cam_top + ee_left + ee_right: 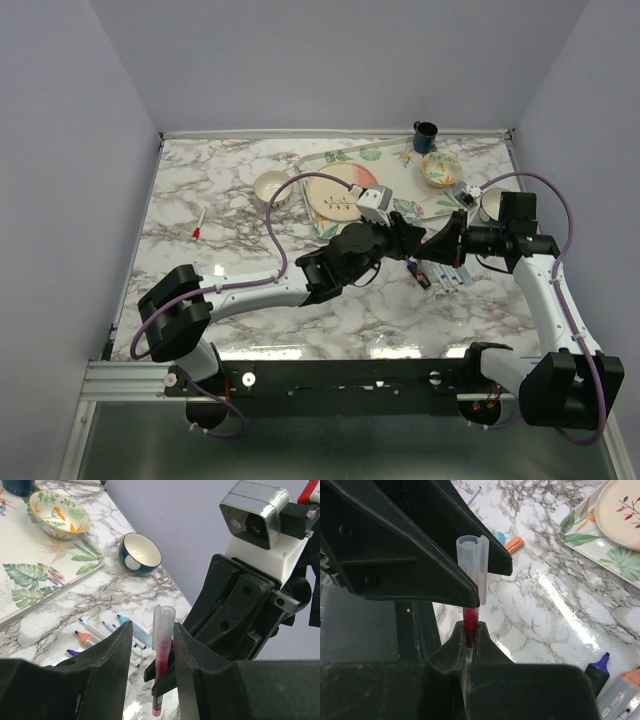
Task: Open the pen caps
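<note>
at the far left of the desk [230, 215] a red-tipped pen [199, 229] lies alone, red end toward the near edge, well apart from the rest. mid-desk the left hand [152, 630] meets the right hand [470, 626] above white marble veined grey, boxed in by plain pale lilac-grey walls [340, 60]. the held pen [160, 664] runs up and down the frame in both wrist views, clear cap [471, 560] uppermost, red body below. the right hand is clamped on the red body. the left hand's fingers [112, 670] stand apart on either side of the cap, with a gap showing on one side. the top view hides this pen behind the hands. the left wrist view shows loose pens [105, 632] lying flat near a leaf-print tray [25, 535] and a dark bowl [141, 553].
</note>
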You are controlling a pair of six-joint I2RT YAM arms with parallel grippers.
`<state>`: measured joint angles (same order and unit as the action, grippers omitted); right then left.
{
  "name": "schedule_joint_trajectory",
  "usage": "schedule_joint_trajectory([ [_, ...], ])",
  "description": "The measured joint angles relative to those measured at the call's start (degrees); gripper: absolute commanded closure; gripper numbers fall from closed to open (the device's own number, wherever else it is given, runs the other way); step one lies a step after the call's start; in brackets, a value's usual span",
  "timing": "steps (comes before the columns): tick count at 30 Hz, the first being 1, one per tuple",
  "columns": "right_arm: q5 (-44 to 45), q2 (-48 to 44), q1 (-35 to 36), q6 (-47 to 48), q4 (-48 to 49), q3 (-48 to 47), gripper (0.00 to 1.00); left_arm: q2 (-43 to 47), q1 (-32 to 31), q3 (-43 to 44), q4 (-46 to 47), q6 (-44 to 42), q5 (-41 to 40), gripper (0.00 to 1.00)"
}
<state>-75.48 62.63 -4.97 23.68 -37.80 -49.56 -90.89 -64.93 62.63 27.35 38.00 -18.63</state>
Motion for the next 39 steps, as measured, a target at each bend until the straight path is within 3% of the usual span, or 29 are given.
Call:
schedule_joint_trajectory([
  [3, 0.00, 0.00, 0.00, 0.00, -0.04, 0.00, 0.99, -0.52, 0.00, 0.63, -0.50, 0.00, 0.28, 0.68],
  [6, 0.00, 0.00, 0.00, 0.07, -0.07, 0.00, 0.99, -1.18, 0.00, 1.66, -0.55, 0.00, 1.11, 0.87],
  [7, -0.02, 0.00, 0.00, 0.20, -0.11, 0.00, 0.99, -1.49, 0.11, 2.10, -0.55, -0.11, 1.40, 0.98],
  [8, 0.04, 0.00, 0.00, 0.26, -0.15, -0.04, 0.99, -1.64, 0.24, 2.38, -0.72, -0.31, 1.81, 1.00],
  [20, 1.90, 5.07, 3.82, 5.27, -3.10, -5.20, 0.99, 2.19, 5.11, 2.08, -3.45, -0.94, 5.46, 1.00],
  [24, 4.81, 6.99, 7.21, 7.37, -6.82, -5.20, 0.99, 10.58, 15.72, 0.79, -3.13, -1.14, 0.17, 1.00],
  [28, 8.35, 7.67, 8.55, 7.63, -7.67, -5.20, 1.00, 17.73, 20.31, -1.70, -1.64, -0.66, -2.93, 1.00],
  [32, 20.00, 7.06, 8.61, 4.33, -4.50, -4.44, 0.98, 23.50, 20.06, -8.87, -1.99, 0.24, -3.21, 1.00],
  [39, 40.72, 10.62, 7.04, 0.85, -0.72, -3.96, 0.92, 35.95, 22.05, -26.18, -14.99, 2.84, -3.54, 1.00],
])
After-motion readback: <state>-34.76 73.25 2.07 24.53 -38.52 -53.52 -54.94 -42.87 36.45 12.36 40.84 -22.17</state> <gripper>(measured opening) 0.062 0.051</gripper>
